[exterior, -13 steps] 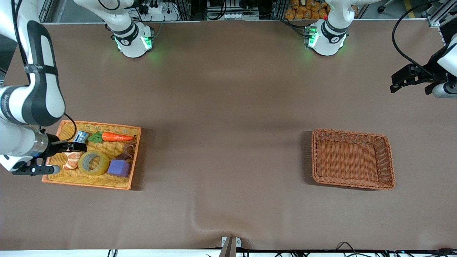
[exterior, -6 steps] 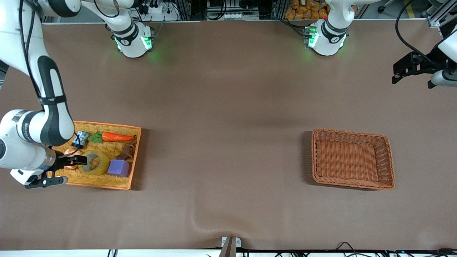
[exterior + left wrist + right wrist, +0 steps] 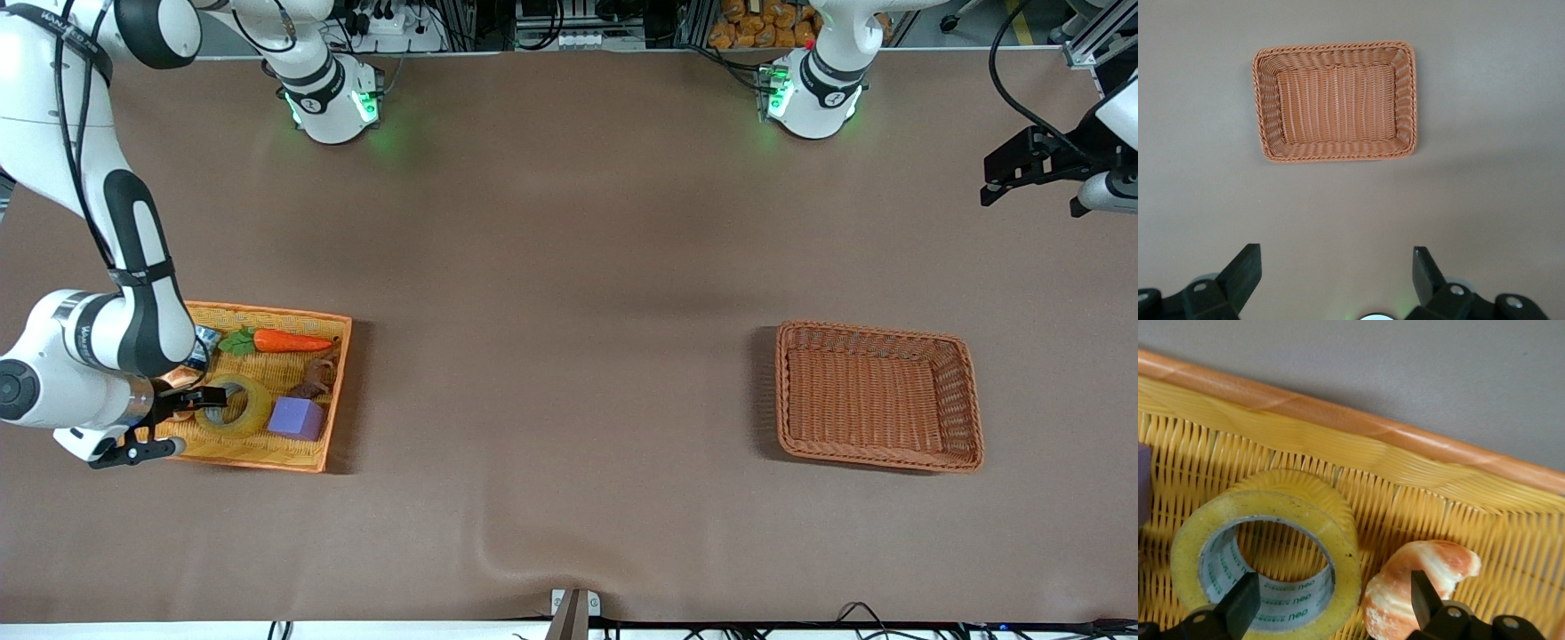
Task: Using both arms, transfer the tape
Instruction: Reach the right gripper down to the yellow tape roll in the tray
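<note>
The right gripper (image 3: pixel 206 397), jaws spread wide, hangs over the tape (image 3: pixel 234 404) lying flat in the yellow tray (image 3: pixel 293 456), while the open left gripper (image 3: pixel 1335 277) waits high above the empty wicker basket (image 3: pixel 791 444).

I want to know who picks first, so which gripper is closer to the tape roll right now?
Right. The right gripper is open at the tape in the yellow tray, one finger by its core. The left gripper waits open over the left arm's end of the table.

Front view: high, facing both bases, whole table. Left wrist view looks down from well above the brown wicker basket (image 3: pixel 1335 102). Right wrist view sits close over the yellow woven tray (image 3: pixel 1418 480); the front view shows both containers too.
</note>
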Available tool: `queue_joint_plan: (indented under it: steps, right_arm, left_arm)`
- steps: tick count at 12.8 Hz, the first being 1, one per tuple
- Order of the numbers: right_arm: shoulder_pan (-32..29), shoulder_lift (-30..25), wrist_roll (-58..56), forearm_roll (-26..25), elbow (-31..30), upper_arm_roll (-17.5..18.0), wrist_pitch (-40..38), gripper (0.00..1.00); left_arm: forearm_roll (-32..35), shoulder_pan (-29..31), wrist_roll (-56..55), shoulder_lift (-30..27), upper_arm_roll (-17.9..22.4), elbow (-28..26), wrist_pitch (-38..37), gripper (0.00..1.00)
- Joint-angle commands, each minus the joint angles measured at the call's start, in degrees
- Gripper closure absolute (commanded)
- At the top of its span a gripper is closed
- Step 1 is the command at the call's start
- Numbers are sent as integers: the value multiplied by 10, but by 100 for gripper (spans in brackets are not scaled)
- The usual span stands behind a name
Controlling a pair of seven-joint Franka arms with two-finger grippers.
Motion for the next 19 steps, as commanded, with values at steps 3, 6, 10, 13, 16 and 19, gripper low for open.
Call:
queue_joint_plan:
  steps: [3, 6, 10, 13, 16, 19]
  right_arm:
    - [-5, 25, -7, 0, 9, 4, -3, 31]
    - [-4, 25, -7, 0, 11, 5, -4, 100]
    - [-2, 16, -7, 0, 16, 5, -5, 100]
    - [0, -5, -29, 2, 24, 6, -9, 100]
    - [8, -50, -33, 2, 23, 12, -30, 100]
    - [19, -99, -27, 2, 23, 41, -81, 100]
  left_arm:
    - [18, 16, 8, -1, -2, 0, -13, 0]
    - [18, 13, 7, 1, -3, 0, -10, 0]
    - [18, 13, 6, 6, -7, -4, -9, 0]
    - [18, 11, 2, 6, -7, -4, -9, 0]
    - [18, 13, 2, 5, -8, -5, -9, 0]
    - [17, 13, 2, 4, -8, -7, -10, 0]
